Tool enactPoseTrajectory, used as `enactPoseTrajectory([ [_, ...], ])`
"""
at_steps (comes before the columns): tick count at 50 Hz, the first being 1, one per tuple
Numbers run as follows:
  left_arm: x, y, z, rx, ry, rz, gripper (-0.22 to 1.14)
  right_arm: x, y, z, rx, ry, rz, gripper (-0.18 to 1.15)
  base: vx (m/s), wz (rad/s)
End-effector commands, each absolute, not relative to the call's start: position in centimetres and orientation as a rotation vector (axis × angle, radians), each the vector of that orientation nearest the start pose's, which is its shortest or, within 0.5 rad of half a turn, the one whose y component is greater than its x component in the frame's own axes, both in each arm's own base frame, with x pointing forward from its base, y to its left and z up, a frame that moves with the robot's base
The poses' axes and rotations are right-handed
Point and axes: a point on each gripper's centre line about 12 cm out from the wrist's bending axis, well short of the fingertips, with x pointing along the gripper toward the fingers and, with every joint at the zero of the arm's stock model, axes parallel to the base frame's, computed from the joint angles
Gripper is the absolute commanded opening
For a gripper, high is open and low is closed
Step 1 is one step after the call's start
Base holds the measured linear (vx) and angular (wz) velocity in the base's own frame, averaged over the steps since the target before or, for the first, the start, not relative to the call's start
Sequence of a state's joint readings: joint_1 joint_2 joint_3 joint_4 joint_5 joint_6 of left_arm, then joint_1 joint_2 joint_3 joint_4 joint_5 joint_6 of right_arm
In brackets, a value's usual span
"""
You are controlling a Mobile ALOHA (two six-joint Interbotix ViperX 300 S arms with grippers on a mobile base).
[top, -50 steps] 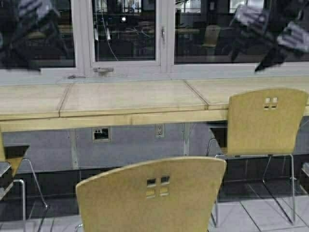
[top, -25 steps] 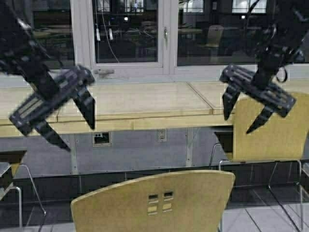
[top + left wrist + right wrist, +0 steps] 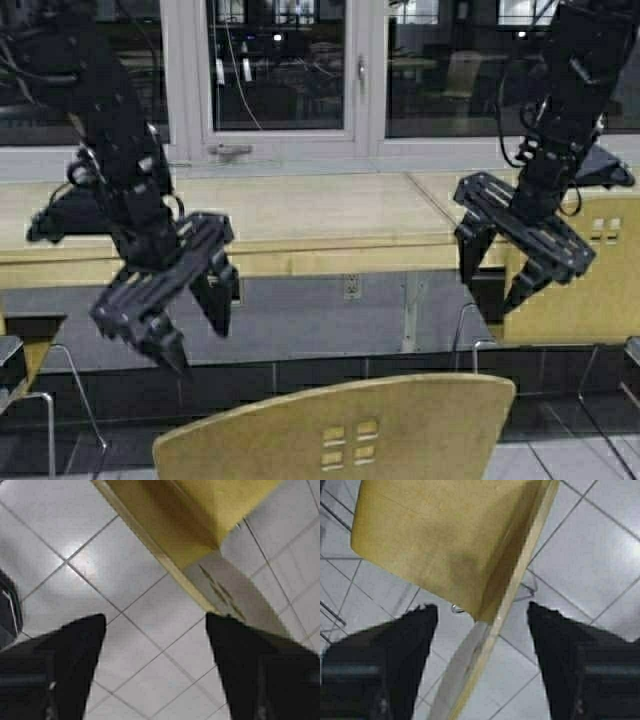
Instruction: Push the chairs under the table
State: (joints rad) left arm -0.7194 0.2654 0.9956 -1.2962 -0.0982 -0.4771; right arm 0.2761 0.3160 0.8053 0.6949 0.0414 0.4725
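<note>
High view: left gripper (image 3: 195, 325) spread wide, empty, hanging in air. Nearest chair (image 3: 345, 432) sits below it, slightly right, backrest clear of the fingers. Right gripper (image 3: 492, 268) wide open, empty, in front of second chair (image 3: 590, 275), not touching. Table (image 3: 300, 215) runs behind both grippers.

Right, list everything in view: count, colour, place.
chairs: three in view, yellow-tan; near one bottom centre, one at right by the table, one's edge at far left
table: one, light wood, long, under the windows
windows: white frames, dark glass, behind the table
outlets: on grey wall below the table
floor: pale tiles
left hand: black, open, above the near chair
right hand: black, open, above the near chair's right end
</note>
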Motion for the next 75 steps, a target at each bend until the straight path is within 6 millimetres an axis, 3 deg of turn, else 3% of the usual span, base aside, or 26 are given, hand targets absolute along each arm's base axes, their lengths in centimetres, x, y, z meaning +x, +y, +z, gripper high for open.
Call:
enactPoseTrajectory([
  [1, 20.7, -17.1, -0.4, -1.081, 1.190, 0.639, 0.94, 31.5, 9.4, 1.3, 0.925, 1.150, -0.455, 0.90, 0.10, 0.05],
  [22, 21.0, -20.5, -3.6, -1.107, 1.233, 0.709, 0.94, 28.8, 8.9, -2.3, 0.945, 1.258, -0.586, 0.90, 0.08, 0.06],
  [36, 21.6, -21.1, -4.7, -1.115, 1.236, 0.730, 0.94, 28.1, 8.7, -4.5, 0.919, 1.307, -0.633, 0.90, 0.03, 0.03],
  [59, 22.0, -21.5, -7.0, -1.095, 1.235, 0.768, 0.94, 29.7, 9.2, -6.8, 0.910, 1.322, -0.642, 0.90, 0.00, 0.00],
  [75, 23.4, -22.7, -9.5, -1.106, 1.213, 0.790, 0.94, 30.5, 9.5, -10.5, 0.881, 1.358, -0.663, 0.90, 0.00, 0.00],
])
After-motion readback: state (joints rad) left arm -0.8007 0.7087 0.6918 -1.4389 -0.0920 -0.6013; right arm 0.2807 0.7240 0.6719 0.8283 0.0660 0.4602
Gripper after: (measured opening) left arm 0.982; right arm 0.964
